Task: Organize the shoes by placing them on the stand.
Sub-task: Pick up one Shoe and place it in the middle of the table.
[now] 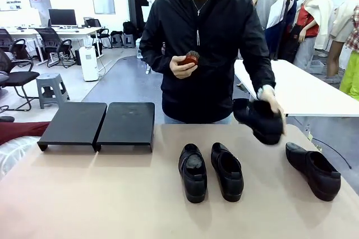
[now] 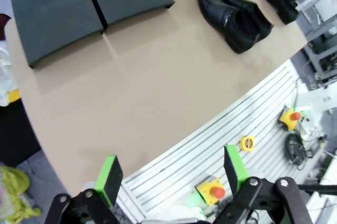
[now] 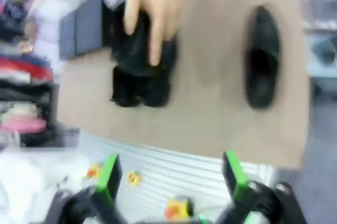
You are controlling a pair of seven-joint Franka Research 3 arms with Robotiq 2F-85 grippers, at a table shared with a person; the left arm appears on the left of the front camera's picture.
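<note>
- While both my grippers hung over the near edge, the tan table [image 1: 101, 200] offered a broad bare stretch between me and the stand.
- My left gripper [image 2: 171, 169] stood wide, its green pads well apart, holding nothing. My right gripper [image 3: 171, 174] gaped just the same.
- At the far left, the stand [image 1: 127, 123], two low matte-black rectangular platforms set edge to edge, had bare tops.
- A pair of glossy black leather slip-on shoes [image 1: 208, 173] lay side by side mid-table, toes away from me.
- A third shoe [image 1: 312, 170] lay alone near the right edge.
- A fourth shoe [image 1: 261, 120] was held just above the tabletop in the person's hand [image 1: 272, 103].
- The person's other hand [image 1: 180, 66] held a small reddish-brown thing I could not identify.
- My right wrist view was blurred, so the dark shoes under the hand ran together.
</note>
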